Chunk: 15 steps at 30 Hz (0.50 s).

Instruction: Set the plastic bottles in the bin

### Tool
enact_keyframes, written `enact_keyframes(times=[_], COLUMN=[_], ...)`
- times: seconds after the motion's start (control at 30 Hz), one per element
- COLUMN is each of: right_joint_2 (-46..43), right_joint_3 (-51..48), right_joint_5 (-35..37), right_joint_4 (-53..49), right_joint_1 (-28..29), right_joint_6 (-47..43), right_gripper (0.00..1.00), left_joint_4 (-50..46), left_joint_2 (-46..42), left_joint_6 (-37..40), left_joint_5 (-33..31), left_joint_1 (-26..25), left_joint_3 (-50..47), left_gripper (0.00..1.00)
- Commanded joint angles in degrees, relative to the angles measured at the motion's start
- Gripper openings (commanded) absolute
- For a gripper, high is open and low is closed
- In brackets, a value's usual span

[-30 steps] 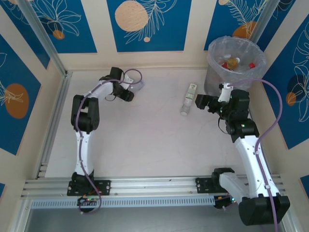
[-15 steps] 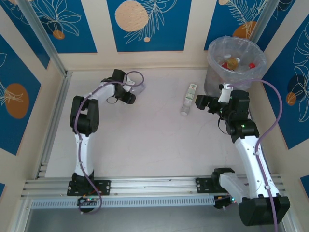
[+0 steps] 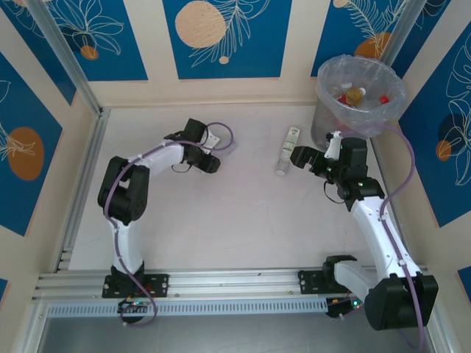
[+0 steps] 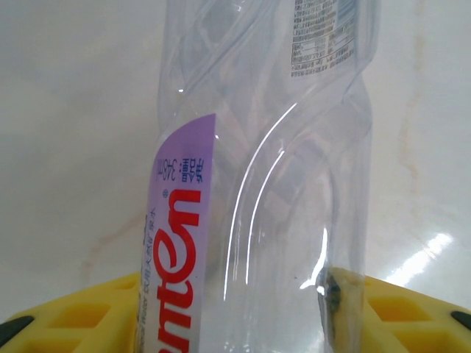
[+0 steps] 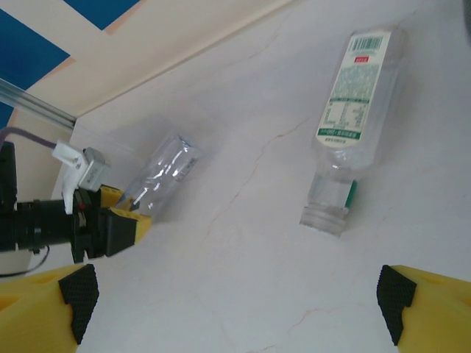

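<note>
Surface: the table (image 3: 235,213) is showing a pale, marble-patterned top, with an aluminium rail (image 3: 228,281) running along its near edge. The walls (image 3: 224,37) around it are carrying blue panels with orange discs and leaf outlines, set between beige strips.

Containers: the bin (image 3: 322,121) is standing in the far right corner, lined with a clear crinkled bag (image 3: 327,77). Several binned bottles (image 3: 355,94) are lying inside it, red and orange caps showing.

On the table: a loose bottle (image 5: 346,140) with a green-white label is lying on its side just left of the bin's foot, its mouth end pointing towards the right gripper (image 5: 235,301), whose jaws are standing wide apart with nothing between them.

The left gripper (image 5: 124,213) is working over the far centre-left of the table, its yellow fingers (image 4: 73,312) clamping a held bottle (image 4: 257,184), clear with a purple label and visibly squeezed. Whether its far end is touching the table cannot be told.
</note>
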Motion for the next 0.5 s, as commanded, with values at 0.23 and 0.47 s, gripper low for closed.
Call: enact_keyframes(times=[0.23, 0.47], right_joint_2=[5.8, 14.6], right_joint_3=[-3.4, -5.5], right_joint_5=[-5.3, -12.6], right_joint_4=[6.1, 16.1], right_joint_1=[4.0, 5.4], right_joint_6=[12.3, 24.0], right_gripper=[1.0, 1.0], left_joint_4=[8.3, 20.3], left_joint_2=[-11.1, -15.7], left_joint_6=[-7.6, -17.8], left_joint_5=[-1.1, 5.3], left_joint_1=[-7.7, -10.5], left_joint_3=[-12.8, -20.8], left_gripper=[0.51, 0.51])
